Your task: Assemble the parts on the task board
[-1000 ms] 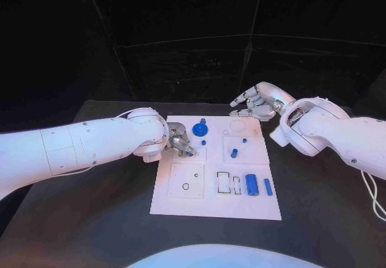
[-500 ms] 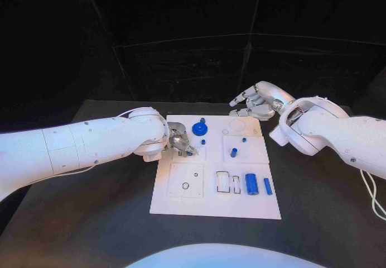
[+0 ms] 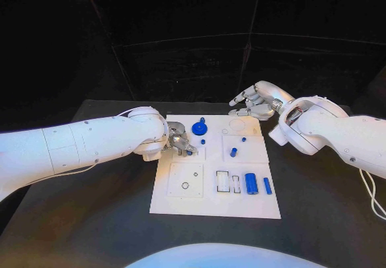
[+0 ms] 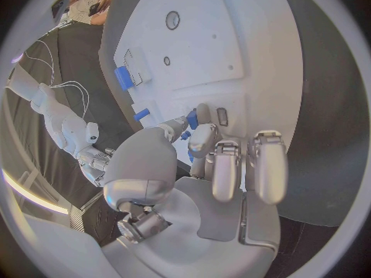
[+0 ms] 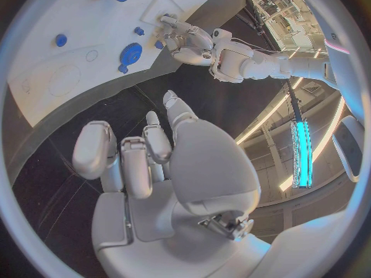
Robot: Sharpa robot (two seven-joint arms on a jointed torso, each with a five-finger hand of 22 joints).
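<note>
The left hand (image 3: 178, 140) is low over the far-left part of the white task board (image 3: 187, 209). Its fingers (image 4: 203, 133) are drawn together around a small blue part (image 4: 191, 118). The part sits at the fingertips, between them and the board surface, so I judge that it is pinched and held. I cannot tell which way its long axis lies, because the fingers cover most of it.

Just beyond these fingertips, toward the far edge of the board, stands the blue gear (image 3: 199, 130), with a small blue peg (image 3: 203, 142) beside it. The left hand is clearly the nearer one to this group.

The right hand (image 3: 256, 104) hangs past the far right corner of the board. It holds nothing and its fingers are loosely curled and apart.

The blue cylinder (image 3: 251, 183) and the thin blue bar (image 3: 267, 186) lie side by side, well to the near side of both hands. Their long axes run from the near edge toward the far edge.
</note>
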